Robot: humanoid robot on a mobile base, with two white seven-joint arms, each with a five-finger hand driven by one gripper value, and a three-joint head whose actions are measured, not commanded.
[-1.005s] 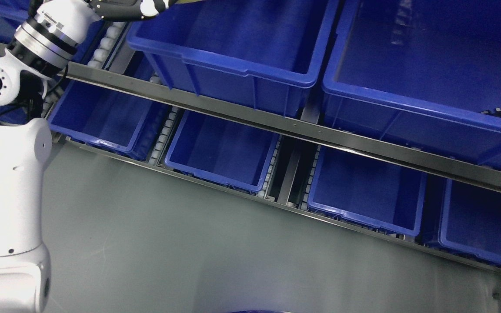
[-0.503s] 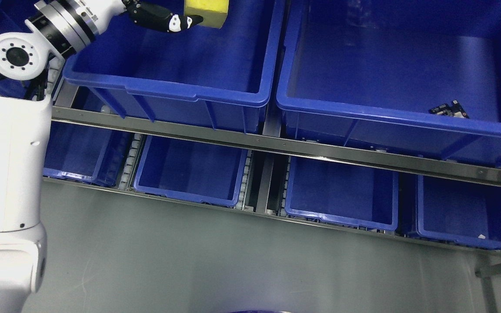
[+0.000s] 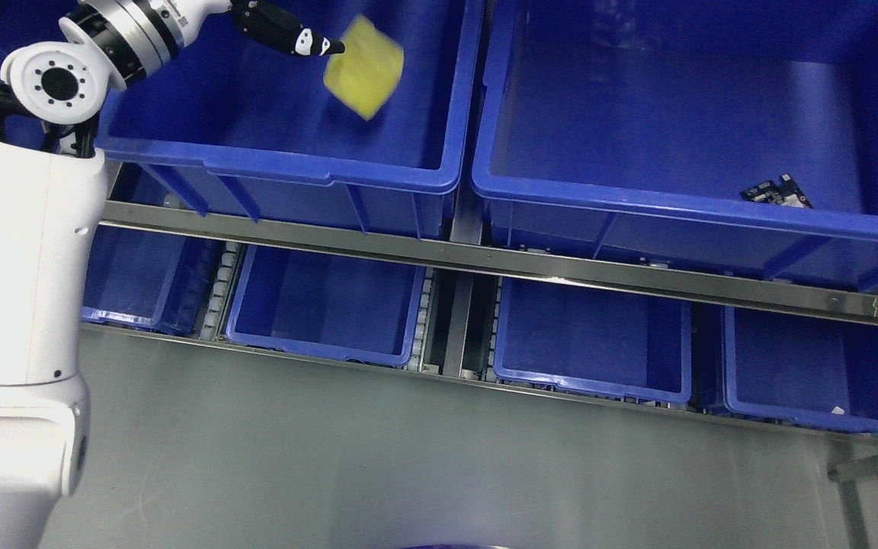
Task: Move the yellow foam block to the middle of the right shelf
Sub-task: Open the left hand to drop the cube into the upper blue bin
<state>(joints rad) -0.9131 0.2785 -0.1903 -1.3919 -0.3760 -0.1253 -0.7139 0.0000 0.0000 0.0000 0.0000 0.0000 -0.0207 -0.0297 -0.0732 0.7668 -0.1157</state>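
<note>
L arm point(image 3: 20, 252) comes up the left edge of the head view: white upper link vertical, round elbow joint point(image 3: 58, 75) near the top-left corner, then forearm w/ silver-black wrist ring point(image 3: 130, 27) angling right along the top edge. L hand point(image 3: 279, 32) is black w/ white patches, reaching right over the upper-left bin point(image 3: 279, 164), one finger point(image 3: 315, 46) stretched out straight toward the block. Most of the hand is cut off by the frame top, so can't tell if the fingers are spread or curled; the visible finger is not wrapped round anything.

Yellow foam block point(image 3: 364, 67) is just right of that fingertip, tilted on a corner, edges motion-blurred, inside the outline of the upper-left bin near its right wall and toward the back. Contact between fingertip and block: too close to call, poss. a thin gap. The block is in the air, not resting on the bin floor.

Upper-right bin point(image 3: 683, 202) is beside it on the same shelf level, w/ a small dark circuit board point(image 3: 776, 191) near its front-right. Metal shelf rail point(image 3: 485, 263) runs across below both bins. Lower level holds a row of four smaller blue bins point(image 3: 591, 381); grey floor point(image 3: 408, 473) in front. R arm not visible.
</note>
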